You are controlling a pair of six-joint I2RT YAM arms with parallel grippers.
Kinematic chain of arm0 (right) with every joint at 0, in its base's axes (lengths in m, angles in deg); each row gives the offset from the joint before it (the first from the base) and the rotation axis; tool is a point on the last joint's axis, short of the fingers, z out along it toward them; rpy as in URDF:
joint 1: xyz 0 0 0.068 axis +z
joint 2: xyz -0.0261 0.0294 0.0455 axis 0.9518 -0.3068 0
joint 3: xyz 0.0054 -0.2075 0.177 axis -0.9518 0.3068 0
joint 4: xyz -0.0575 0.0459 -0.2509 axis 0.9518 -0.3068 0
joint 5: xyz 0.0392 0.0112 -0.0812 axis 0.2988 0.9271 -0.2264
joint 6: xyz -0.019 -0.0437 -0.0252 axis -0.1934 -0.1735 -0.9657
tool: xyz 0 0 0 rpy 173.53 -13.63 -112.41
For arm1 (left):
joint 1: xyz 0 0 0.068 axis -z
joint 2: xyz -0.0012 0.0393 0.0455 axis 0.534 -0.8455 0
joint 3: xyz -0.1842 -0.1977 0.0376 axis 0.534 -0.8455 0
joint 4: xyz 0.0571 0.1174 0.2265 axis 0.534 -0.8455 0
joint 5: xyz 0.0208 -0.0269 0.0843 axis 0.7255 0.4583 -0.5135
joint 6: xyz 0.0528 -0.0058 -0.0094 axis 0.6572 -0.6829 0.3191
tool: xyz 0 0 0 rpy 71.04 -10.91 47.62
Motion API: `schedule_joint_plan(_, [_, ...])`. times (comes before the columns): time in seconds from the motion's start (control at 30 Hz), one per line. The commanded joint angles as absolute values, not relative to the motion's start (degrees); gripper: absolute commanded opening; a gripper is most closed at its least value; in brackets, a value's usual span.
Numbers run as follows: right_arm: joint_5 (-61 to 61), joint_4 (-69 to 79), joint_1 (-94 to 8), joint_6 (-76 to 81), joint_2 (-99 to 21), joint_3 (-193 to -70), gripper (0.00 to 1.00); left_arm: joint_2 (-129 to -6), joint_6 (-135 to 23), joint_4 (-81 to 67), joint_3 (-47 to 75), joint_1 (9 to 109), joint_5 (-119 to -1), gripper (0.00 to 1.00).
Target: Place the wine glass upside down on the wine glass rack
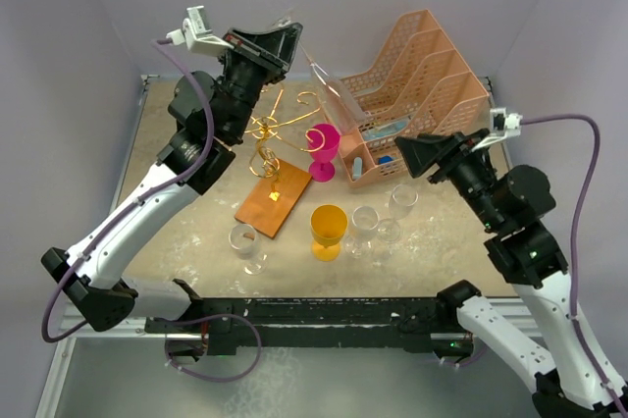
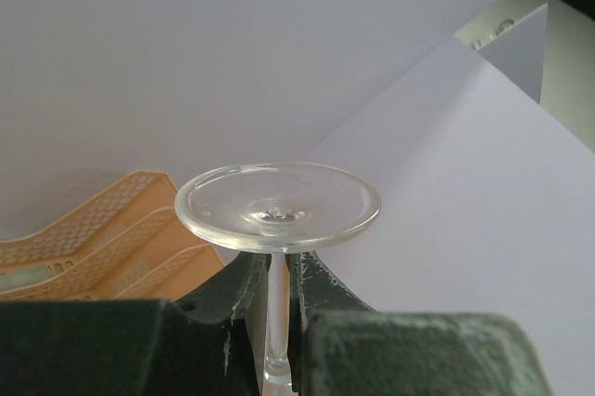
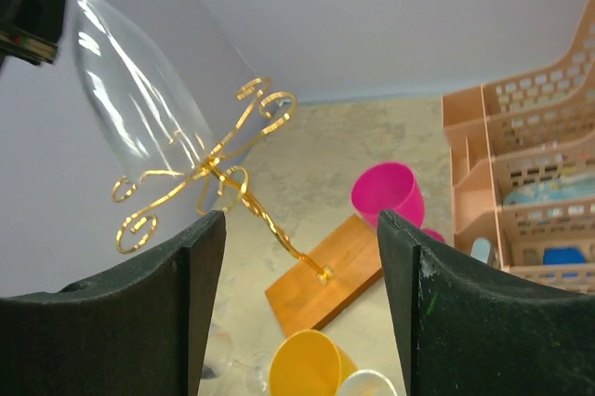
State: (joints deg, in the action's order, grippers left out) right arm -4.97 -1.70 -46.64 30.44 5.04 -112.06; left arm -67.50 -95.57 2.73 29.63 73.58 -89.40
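My left gripper [image 1: 283, 40] is raised at the back, shut on the thin stem [image 2: 276, 308] of a clear wine glass. The glass's round foot [image 2: 279, 205] sits just past the fingertips. Its bowl [image 3: 130, 89] slants down and to the right from the grip, rim lowest, just above the gold scroll arms of the wine glass rack [image 3: 214, 173]. I cannot tell whether rim and arms touch. The rack's copper-brown base [image 1: 275, 200] lies on the table. My right gripper [image 3: 293, 224] is open and holds nothing, hovering right of the rack [image 1: 280, 129] near the organiser.
A peach mesh file organiser [image 1: 412, 94] stands at the back right. A magenta glass [image 1: 323, 148] stands beside the rack. A yellow glass [image 1: 329, 230] and three clear glasses [image 1: 245, 241] [image 1: 365, 227] [image 1: 400, 202] stand near the front.
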Motion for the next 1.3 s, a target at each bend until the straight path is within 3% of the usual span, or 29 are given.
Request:
schedule_joint_plan(0.0, [-1.3, -4.9, -46.5, 20.0, 0.6, -124.0, 0.7, -67.4, -85.2, 0.2, 34.2, 73.5, -77.6, 0.0])
schedule_joint_plan(0.27, [17.6, -5.4, -46.5, 16.6, -9.9, -133.8, 0.78, -69.4, -83.2, 2.1, 34.0, 73.6, -61.5, 0.0])
schedule_joint_plan(0.53, [28.2, 2.2, -46.5, 20.6, -15.4, -135.1, 0.77, -69.3, -79.7, 4.3, 30.6, 76.0, -56.7, 0.0])
schedule_joint_plan(0.7, [27.3, 3.1, -46.5, 20.5, -18.0, -135.8, 0.71, -68.2, -76.1, 5.0, 28.2, 77.4, -56.7, 0.0])
schedule_joint_plan(1.07, [27.2, 12.1, -46.5, 25.2, -19.9, -132.7, 0.44, -66.1, -76.0, 11.9, 23.5, 78.1, -56.8, 0.0])
schedule_joint_plan(1.27, [28.1, 13.1, -46.5, 25.8, -20.8, -130.6, 0.4, -65.5, -77.4, 13.9, 22.8, 78.2, -56.5, 0.0])
